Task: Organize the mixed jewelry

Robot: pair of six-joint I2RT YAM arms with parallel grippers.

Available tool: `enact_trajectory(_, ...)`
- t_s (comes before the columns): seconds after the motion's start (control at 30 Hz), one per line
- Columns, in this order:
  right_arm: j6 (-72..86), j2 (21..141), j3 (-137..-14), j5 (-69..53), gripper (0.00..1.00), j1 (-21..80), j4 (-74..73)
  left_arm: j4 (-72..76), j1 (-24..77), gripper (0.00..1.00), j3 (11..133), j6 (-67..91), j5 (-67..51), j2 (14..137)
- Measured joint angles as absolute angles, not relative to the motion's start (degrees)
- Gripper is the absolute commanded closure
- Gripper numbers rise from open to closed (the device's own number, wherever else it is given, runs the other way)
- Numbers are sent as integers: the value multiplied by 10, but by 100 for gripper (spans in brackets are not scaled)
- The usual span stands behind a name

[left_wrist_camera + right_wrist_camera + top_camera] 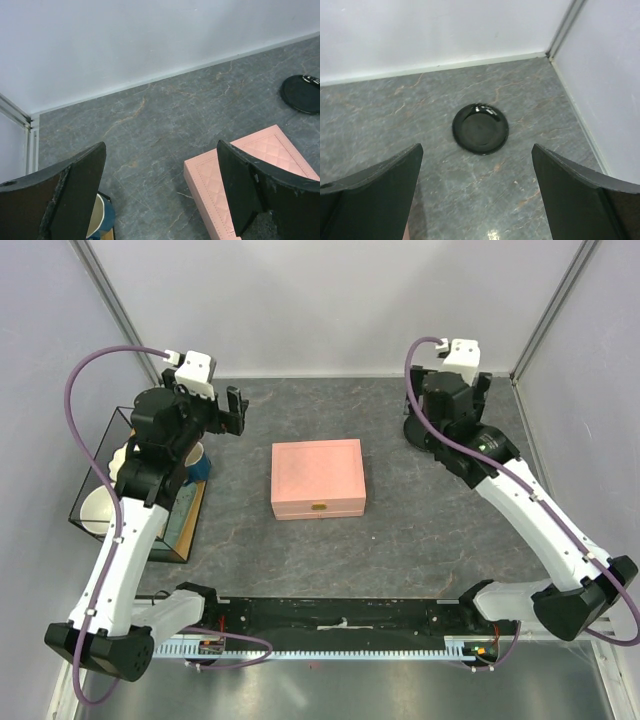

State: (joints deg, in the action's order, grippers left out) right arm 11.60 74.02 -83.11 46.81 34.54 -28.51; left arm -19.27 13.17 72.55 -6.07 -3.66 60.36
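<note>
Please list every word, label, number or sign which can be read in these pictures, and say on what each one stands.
No text can be read in any view.
The pink box: the small gold plate on its front wall is too small to show any mark.
The black disc: the pale marks at its edge in the left wrist view are too blurred to read and may be only a reflection.

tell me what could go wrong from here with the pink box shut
1. The pink box is closed and nothing to sort shows in any view; prying its lid may shove the box across the table.
2. The left gripper hangs open above the wire rack and blue cup; a descent could knock them.
3. The right gripper hovers open above the black disc and might bump it.
</note>
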Motion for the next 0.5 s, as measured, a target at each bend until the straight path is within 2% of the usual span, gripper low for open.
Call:
enact_trajectory(0.1, 109, 740, -836, 456, 2, 314, -276, -199, 128, 1, 728, -43, -46, 604)
enact_trajectory(0.5, 86, 740, -838, 435, 2, 291, -266, -206, 123, 1, 728, 4, -63, 611)
